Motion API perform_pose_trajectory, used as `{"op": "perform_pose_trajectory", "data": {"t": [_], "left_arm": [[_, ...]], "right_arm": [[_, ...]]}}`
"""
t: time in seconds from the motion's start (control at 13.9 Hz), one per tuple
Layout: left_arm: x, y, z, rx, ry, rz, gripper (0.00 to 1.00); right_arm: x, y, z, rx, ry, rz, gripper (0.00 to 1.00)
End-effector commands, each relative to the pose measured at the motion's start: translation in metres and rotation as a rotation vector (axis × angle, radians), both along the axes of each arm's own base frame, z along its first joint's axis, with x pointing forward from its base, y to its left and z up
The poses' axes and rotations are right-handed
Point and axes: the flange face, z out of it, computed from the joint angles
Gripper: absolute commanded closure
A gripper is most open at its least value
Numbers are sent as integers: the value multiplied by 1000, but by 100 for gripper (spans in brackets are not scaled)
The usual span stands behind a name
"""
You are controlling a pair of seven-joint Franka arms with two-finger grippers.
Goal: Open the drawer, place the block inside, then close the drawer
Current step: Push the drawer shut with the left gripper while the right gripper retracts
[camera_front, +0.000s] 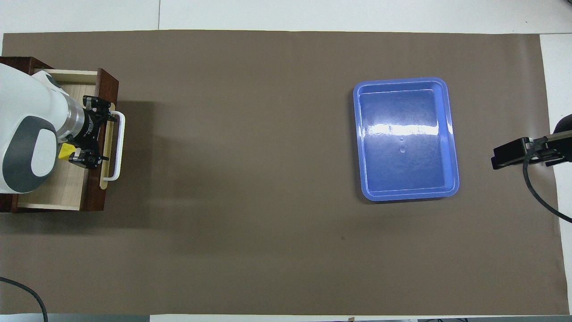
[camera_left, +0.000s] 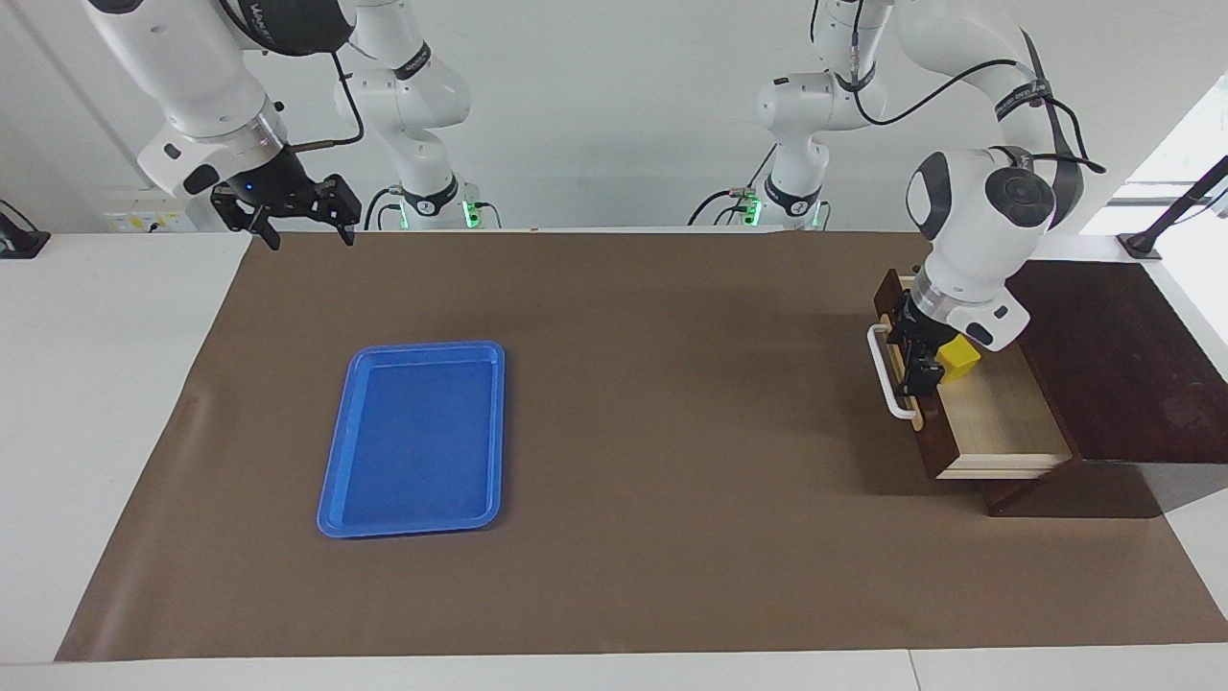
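Drawer (camera_left: 998,422): dark brown wood, pulled open out of the dark wooden box (camera_left: 1122,365) at the left arm's end of the table; pale light-wood floor showed; white bar handle (camera_left: 885,374) on a tan strip faced the middle of the table
Block (camera_left: 959,358): small yellow cube, inside the open drawer, in the part of it nearer the robots and close to the drawer front; in the overhead view only a yellow corner showed beside the wrist (camera_front: 66,151)
Left gripper (camera_left: 919,360): above the drawer front, fingertips over the handle's strip; block sat right against the gripper body, could not tell if touching; fingers looked spread apart in the overhead view (camera_front: 93,133), nothing between them
Right gripper (camera_left: 302,226): raised over the mat at the right arm's end, arm waiting; fingers wide apart, holding nothing; in the overhead view only part of the hand showed (camera_front: 520,153)
Blue tray (camera_left: 336,480): flat blue plastic, on the mat toward the right arm's end, well apart from the drawer and both grippers
Brown mat (camera_left: 672,403): covered most of the white table (camera_left: 96,403), box stood at its end
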Motion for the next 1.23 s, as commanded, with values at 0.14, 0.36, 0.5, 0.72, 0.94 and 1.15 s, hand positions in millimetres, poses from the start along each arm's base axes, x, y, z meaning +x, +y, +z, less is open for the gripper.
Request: {"op": "perform_pose_trajectory", "data": {"t": [0.14,0.36,0.5,0.72,0.94,1.15], "left_arm": [[11,74,11,22,-48,95,0],[6,122,12,26,-45,111,0],[2,149,12,29,-47,89,0],[11,137,37,35,-71,7,0],[15,99,93,36,-59,-145,0],[-8,69,123,19,30,-545,0]], "right_arm": [[9,-7,-2,-52,-41,-5,0],[9,-11,1,-28,-36,-20,0],[9,-12,1,-5,-30,-27,0],[9,-13,4,-6,-36,-29,0],[8,-14,5,-5,-36,-30,0],[8,-15,6,-6,-39,-30,0]]}}
